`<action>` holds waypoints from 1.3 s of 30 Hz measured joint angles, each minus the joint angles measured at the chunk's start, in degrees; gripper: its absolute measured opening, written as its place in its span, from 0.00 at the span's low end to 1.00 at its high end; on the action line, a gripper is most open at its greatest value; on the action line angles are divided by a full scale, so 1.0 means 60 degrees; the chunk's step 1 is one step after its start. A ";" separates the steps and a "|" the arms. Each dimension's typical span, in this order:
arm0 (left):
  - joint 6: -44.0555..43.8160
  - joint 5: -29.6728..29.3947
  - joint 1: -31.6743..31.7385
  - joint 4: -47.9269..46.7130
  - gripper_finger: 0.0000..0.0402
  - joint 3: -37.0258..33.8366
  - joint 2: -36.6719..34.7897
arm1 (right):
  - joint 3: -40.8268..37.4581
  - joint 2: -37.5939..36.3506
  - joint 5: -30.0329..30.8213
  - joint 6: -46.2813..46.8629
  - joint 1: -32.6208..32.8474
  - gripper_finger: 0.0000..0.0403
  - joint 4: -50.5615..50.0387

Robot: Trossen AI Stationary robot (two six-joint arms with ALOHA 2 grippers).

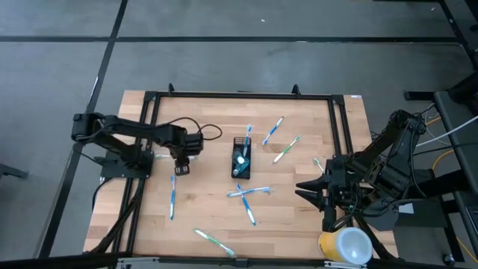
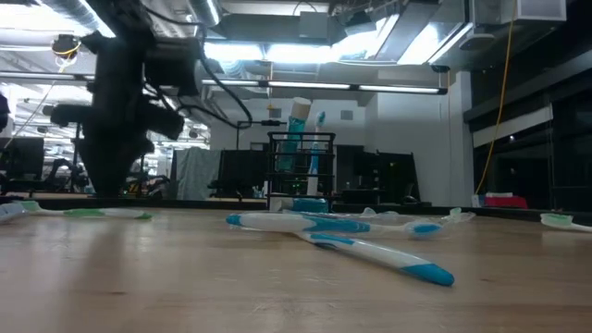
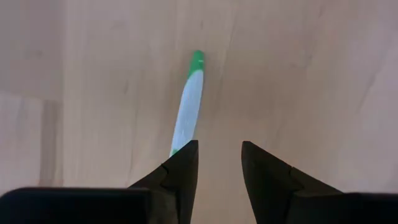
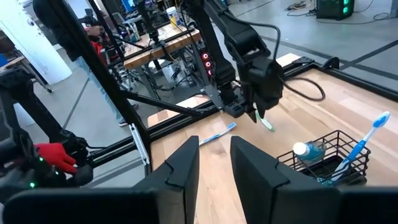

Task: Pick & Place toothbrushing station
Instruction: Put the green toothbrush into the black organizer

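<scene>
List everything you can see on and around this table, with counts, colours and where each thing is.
Mesh holder: one, black, table centre.
Tube: one, blue, in the holder.
Standing toothbrush: one, blue-white, in the holder.
Loose toothbrushes: at least eight, blue-white and green-white, scattered flat.
Cup: one, yellow-white, by the right arm.
Table: one, light wood.
Person: one, dark clothing, beyond the table.
Left gripper: open, beside a green-white toothbrush.
Right gripper: open, right of the holder.

Small black mesh holder [image 1: 241, 157] is standing upright mid-bench, holding a blue tube [image 1: 240, 159] & a blue-white toothbrush [image 1: 247, 137]. Other blue-white & green-white brushes are lying scattered flat around it.
</scene>
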 joint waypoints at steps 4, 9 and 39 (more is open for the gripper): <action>0.0385 -0.0264 0.0004 0.0380 0.29 0.0001 0.0626 | 0.0003 0.0000 0.0000 0.0218 0.0004 0.24 -0.0003; 0.0460 -0.0631 0.0007 0.0539 0.29 0.0051 0.0934 | 0.0000 0.0000 0.0166 0.0447 0.0184 0.24 -0.0011; -0.0521 0.0061 0.0665 0.1110 0.06 0.0500 0.1629 | 0.0000 0.0004 0.0605 0.0815 0.0441 0.24 -0.0149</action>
